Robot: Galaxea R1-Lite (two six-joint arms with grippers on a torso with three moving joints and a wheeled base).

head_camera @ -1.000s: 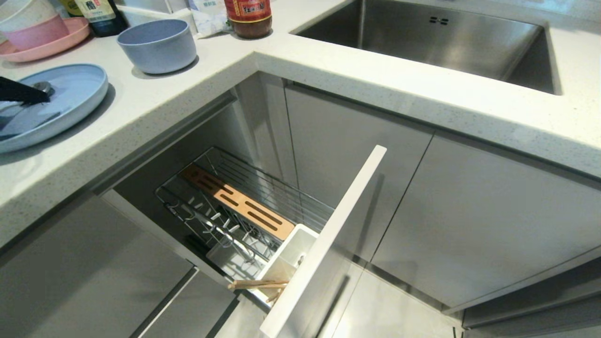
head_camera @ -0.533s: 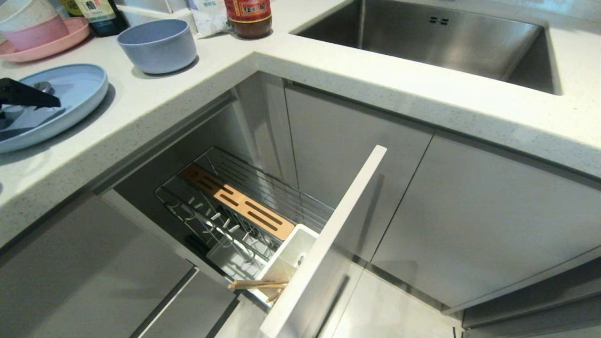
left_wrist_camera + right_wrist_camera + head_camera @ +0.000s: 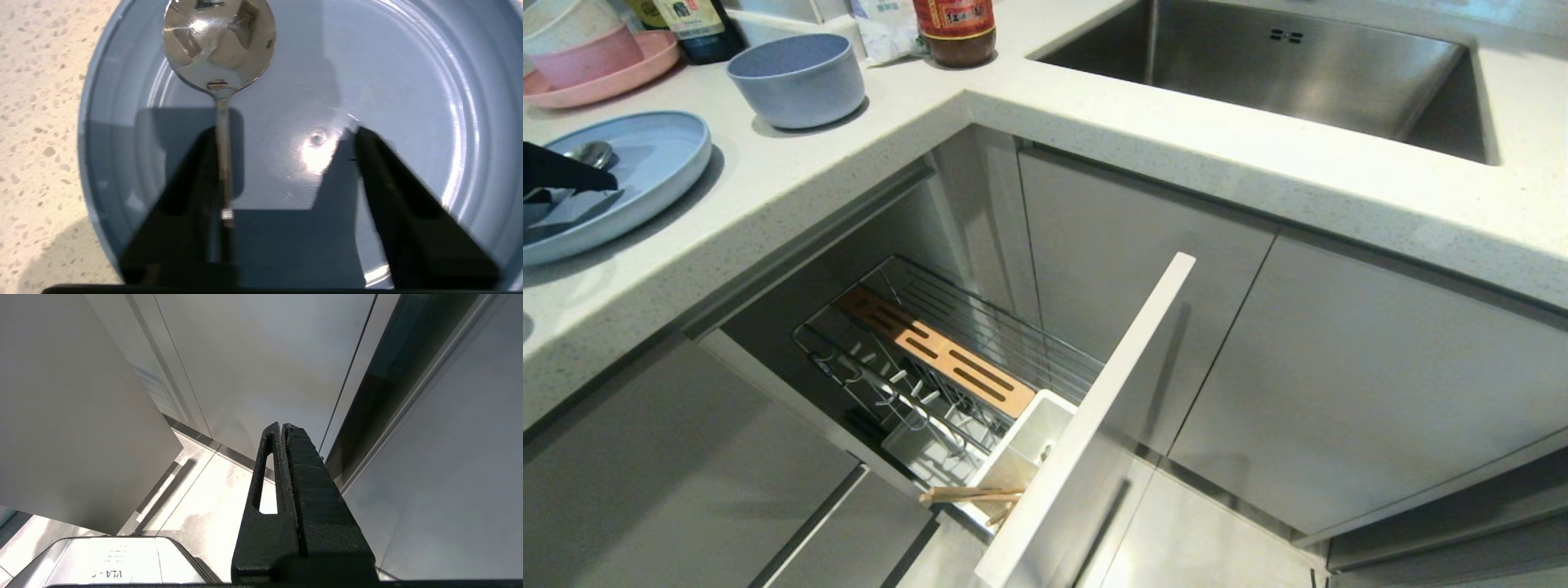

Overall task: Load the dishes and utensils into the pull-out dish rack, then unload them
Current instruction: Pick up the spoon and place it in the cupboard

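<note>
Left gripper (image 3: 282, 139) sits low over the plate (image 3: 662, 175) at the counter's (image 3: 1094, 139) left edge, fingers (image 3: 384, 179) spread with a clear gap. The spoon (image 3: 220, 53) lies in the plate, bowl up, handle running along the inner face of one finger; the other finger is well clear of it, so nothing clamped. From the head view only the black fingertip (image 3: 564, 167) shows, with the spoon's bowl (image 3: 592, 153) just past it.

Bowl (image 3: 796, 77) stands on the counter beyond the plate, apart from it. Pink plate (image 3: 645, 61) with stacked bowls (image 3: 572, 37) sits further back, bottles (image 3: 956, 28) near the corner, sink (image 3: 1274, 73) to the right.

Rack (image 3: 931, 359) is pulled out below the counter, front panel (image 3: 1086, 425) toward the room. Wooden strip (image 3: 935, 351) runs along it, prongs (image 3: 890, 388) bare. Chopsticks (image 3: 972, 494) rest at the cutlery cup (image 3: 1029, 445), tips poking out sideways over its rim.

Right gripper (image 3: 284, 426) hangs low beside the cabinet doors (image 3: 261, 355), pointing at the floor (image 3: 204, 498), fingers pressed together, holding nothing.
</note>
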